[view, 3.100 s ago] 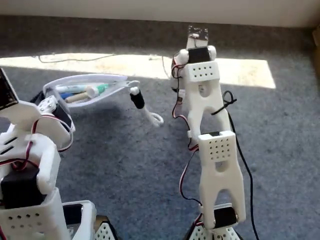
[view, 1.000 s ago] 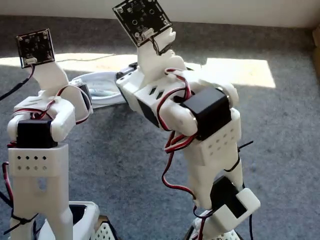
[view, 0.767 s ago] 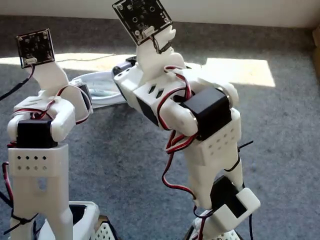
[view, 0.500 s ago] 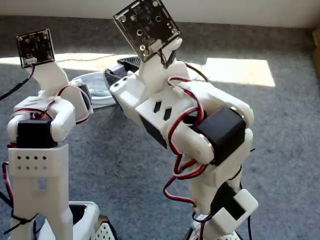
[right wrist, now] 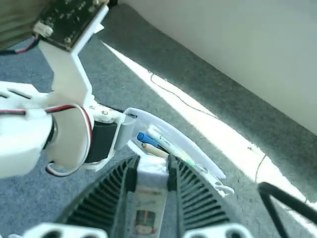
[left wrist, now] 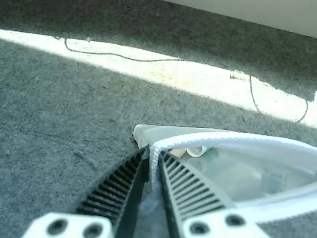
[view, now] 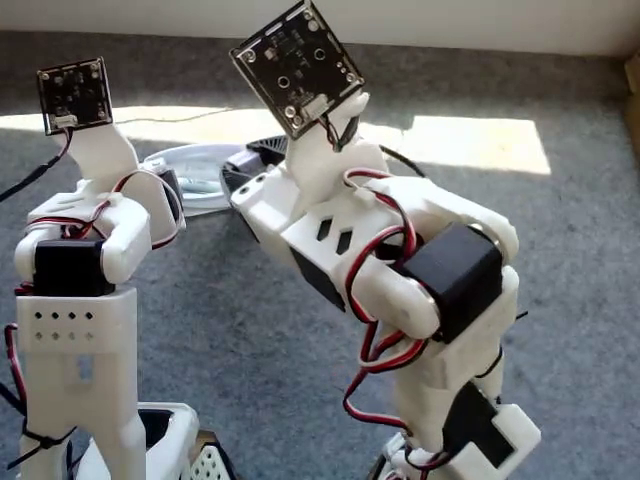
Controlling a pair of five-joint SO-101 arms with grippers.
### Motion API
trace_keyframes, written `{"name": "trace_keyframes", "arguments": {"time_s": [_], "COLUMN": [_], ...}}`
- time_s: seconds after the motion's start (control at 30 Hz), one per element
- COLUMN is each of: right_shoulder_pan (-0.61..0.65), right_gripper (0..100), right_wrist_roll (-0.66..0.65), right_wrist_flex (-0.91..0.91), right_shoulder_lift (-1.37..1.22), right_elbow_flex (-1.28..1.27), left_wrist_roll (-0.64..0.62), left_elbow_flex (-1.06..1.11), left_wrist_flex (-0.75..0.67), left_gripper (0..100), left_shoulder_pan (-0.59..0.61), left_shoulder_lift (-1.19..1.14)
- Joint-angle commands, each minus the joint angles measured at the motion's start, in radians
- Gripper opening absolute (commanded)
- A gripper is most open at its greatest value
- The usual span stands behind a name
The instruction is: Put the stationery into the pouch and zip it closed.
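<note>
Pouch [left wrist: 233, 168] rim sat pinched between your left pincer [left wrist: 152, 154] tips, likely to steady the mouth and hold it open. Your right pincer [right wrist: 152, 162] was clamped on a white stationery piece [right wrist: 147, 201], with the pens [right wrist: 151, 141] already in the pouch just beyond its tips.

The pouch [left wrist: 247, 173] is clear glossy plastic; the carpet [left wrist: 59, 114] rough, matt pile.
</note>
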State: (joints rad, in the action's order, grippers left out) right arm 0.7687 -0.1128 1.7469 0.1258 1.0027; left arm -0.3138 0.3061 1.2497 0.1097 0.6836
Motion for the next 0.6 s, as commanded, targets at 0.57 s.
{"name": "trace_keyframes", "arguments": {"time_s": [0.57], "right_shoulder_pan": [0.008], "right_gripper": [0.5], "right_wrist_roll": [-0.015], "right_wrist_flex": [-0.222], "right_shoulder_lift": [0.133], "right_elbow_flex": [-0.315], "left_wrist_roll": [0.012], "left_elbow_flex": [-0.021], "left_wrist_flex": [0.005], "left_gripper": [1], "left_shoulder_pan": [-0.010], "left_shoulder_lift": [0.001]}}
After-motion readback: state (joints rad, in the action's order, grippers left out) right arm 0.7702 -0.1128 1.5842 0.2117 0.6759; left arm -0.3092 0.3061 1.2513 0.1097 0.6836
